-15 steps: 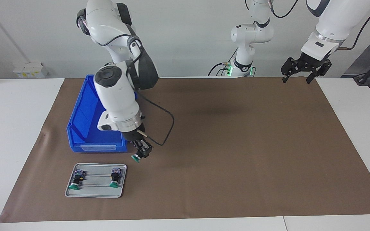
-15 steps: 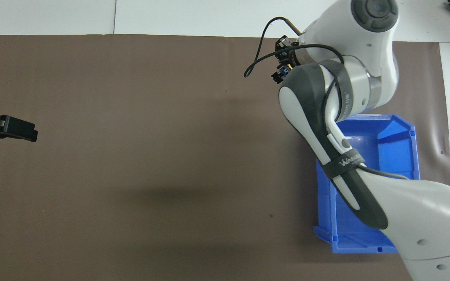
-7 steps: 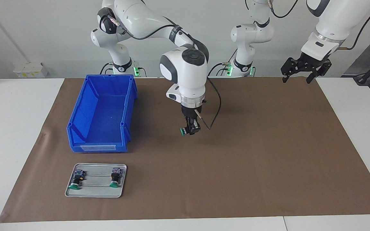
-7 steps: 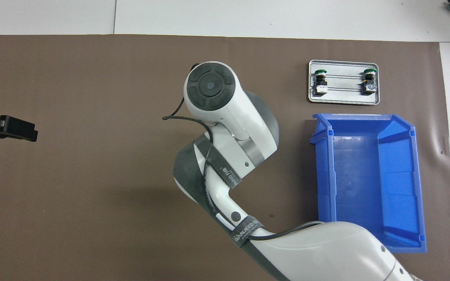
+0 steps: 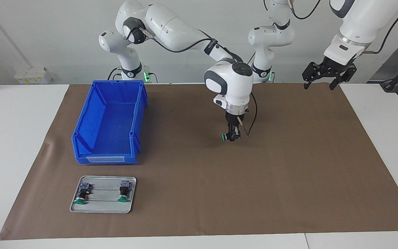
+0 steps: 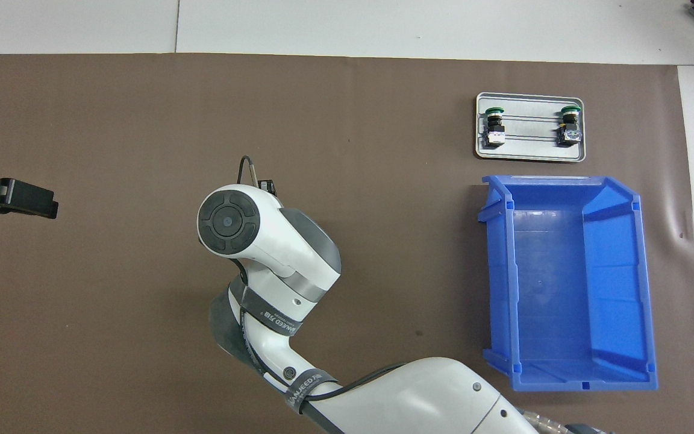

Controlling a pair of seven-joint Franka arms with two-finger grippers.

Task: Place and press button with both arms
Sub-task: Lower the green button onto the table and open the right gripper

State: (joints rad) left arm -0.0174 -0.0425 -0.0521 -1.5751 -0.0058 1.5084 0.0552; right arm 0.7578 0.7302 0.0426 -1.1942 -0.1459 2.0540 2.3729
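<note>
Button (image 5: 225,137) sits pinched between the jaws of the right gripper (image 5: 232,135), held just above the brown mat (image 5: 288,166) near the middle of the desk (image 5: 19,138). Its green cap sticks out sideways from the jaws toward the right arm's end of the desk, and the dark body runs back between the fingers, so its long axis lies roughly level, along the desk's length rather than upright. It does not touch the mat; in the overhead view the arm's wrist hides it.

The right arm (image 5: 185,34) reaches out from its base and bends down over the mat's centre, its black cable looping beside the wrist. Toward the right arm's end of the desk stands a blue bin (image 5: 81,138), and just farther from the robots than the bin lies a grey tray (image 5: 102,207) with two twin buttons (image 5: 81,195) lying on their sides, green caps pointing away from the robots.

The left gripper (image 5: 324,82) waits in the air over the mat's edge at the left arm's end, jaws spread.
</note>
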